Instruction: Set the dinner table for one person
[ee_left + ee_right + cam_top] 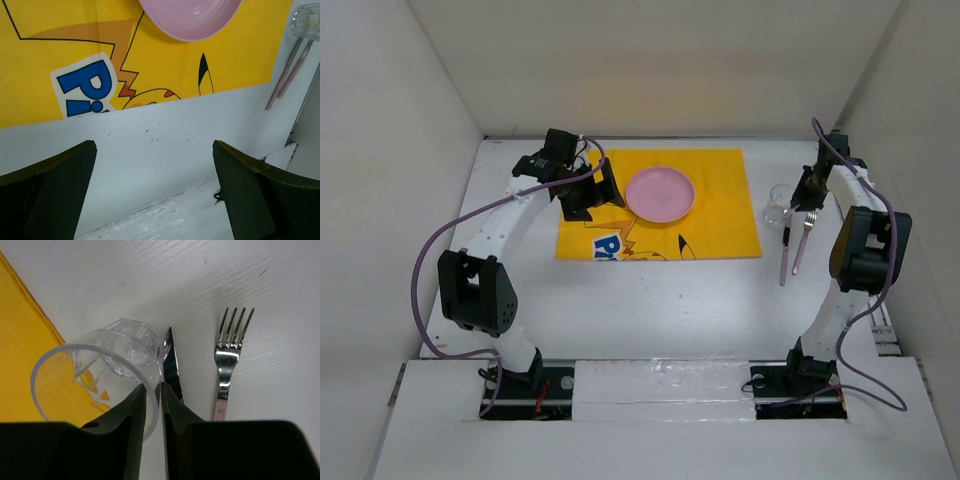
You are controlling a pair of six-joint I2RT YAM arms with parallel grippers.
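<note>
— Right wrist showed what?
— Its right hand (152,390) pinched the rim of the clear glass (95,370); the left hand (154,150) hung spread over the white table (660,320), which carried the yellow placemat (720,215).

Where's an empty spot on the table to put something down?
The widest bare patch is the table between the yellow placemat and the arm bases. The placemat's right side, beside the pink plate, is free. Right of the placemat is crowded: glass, knife, fork and the right tool.

The yellow placemat (240,55) bears blue letters "Pi" (white-outlined, cut off at its edge).
</note>
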